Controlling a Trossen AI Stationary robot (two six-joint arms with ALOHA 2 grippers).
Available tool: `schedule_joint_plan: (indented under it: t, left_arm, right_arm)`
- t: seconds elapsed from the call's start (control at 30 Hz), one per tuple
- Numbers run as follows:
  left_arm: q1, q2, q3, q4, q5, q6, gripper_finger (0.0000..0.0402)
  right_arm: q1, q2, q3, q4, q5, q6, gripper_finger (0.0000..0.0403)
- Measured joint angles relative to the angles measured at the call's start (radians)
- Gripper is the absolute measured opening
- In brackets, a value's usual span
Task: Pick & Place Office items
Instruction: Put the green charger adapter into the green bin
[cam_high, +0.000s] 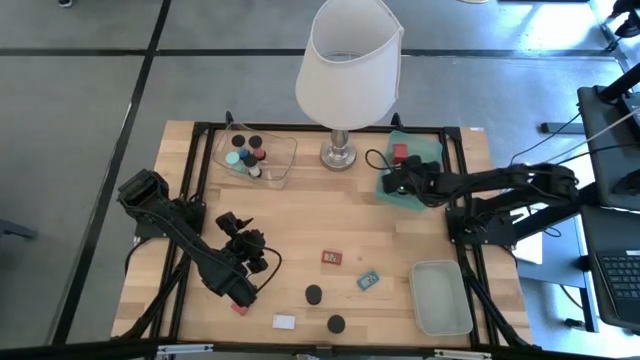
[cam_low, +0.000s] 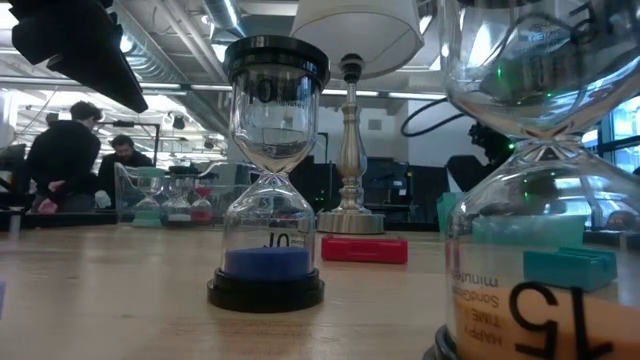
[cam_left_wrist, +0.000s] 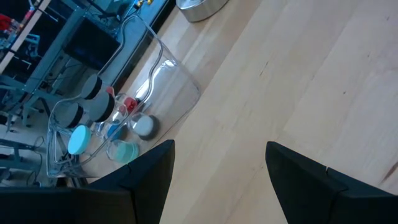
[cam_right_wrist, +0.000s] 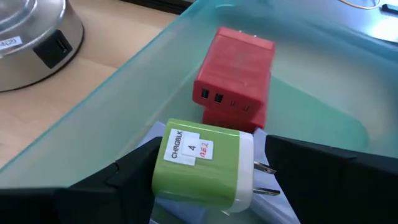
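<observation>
Office items — a green charger (cam_right_wrist: 202, 165) between the right fingers (cam_right_wrist: 311, 174), grip unclear, half hiding a lavender block (cam_right_wrist: 163, 202) in the green tray (cam_right_wrist: 112, 99); left fingers (cam_left_wrist: 149, 180) spread above the desk (cam_left_wrist: 280, 81).
</observation>
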Motion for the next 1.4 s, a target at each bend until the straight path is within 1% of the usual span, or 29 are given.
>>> schedule_joint_plan:
  t: [0.27, 0.43, 0.53, 0.83, 0.93, 0.97, 1.03, 1.17, 1.2, 1.27, 1.4]
  left_arm:
    - [0.000, 0.000, 0.000, 0.000, 0.000, 0.000, 0.0249]
    - [0.000, 0.000, 0.000, 0.000, 0.000, 0.000, 0.0249]
    - [0.000, 0.000, 0.000, 0.000, 0.000, 0.000, 0.0249]
    - [0.000, 0.000, 0.000, 0.001, 0.000, 0.000, 0.0249]
    - [0.000, 0.000, 0.000, 0.001, 0.017, 0.000, 0.0249]
    - [0.000, 0.000, 0.000, 0.002, 0.049, 0.002, 0.0249]
    - [-0.002, 0.000, 0.000, 0.004, 0.173, 0.028, 0.0249]
    - [-0.008, 0.000, 0.000, 0.014, 0.533, 0.051, 0.0249]
    - [-0.010, 0.000, 0.000, 0.022, 0.604, 0.043, 0.0249]
    - [-0.020, 0.000, 0.000, 0.051, 0.692, 0.027, 0.0249]
    - [-0.041, 0.000, 0.000, 0.120, 0.762, 0.020, 0.0249]
  right_arm:
    - [0.000, 0.062, 0.000, 0.071, -0.005, -0.003, 0.0273]
    - [0.000, 0.075, 0.000, 0.090, 0.002, -0.003, 0.0273]
    - [0.000, 0.075, 0.000, 0.100, 0.000, -0.033, 0.0274]
    - [0.000, 0.076, 0.000, 0.105, -0.006, -0.030, 0.0323]
    - [0.000, 0.075, 0.001, 0.111, -0.038, -0.033, 0.0333]
    - [0.000, 0.075, 0.002, 0.112, -0.046, -0.033, 0.0335]
    - [0.000, 0.075, 0.005, 0.109, -0.062, -0.035, 0.0337]
    - [0.000, 0.076, 0.032, 0.098, -0.123, -0.091, 0.0338]
    - [0.001, 0.076, 0.041, 0.096, -0.150, -0.102, 0.0338]
    - [0.001, 0.077, 0.063, 0.093, -0.205, -0.122, 0.0338]
    - [0.003, 0.077, 0.106, 0.097, -0.329, -0.153, 0.0338]
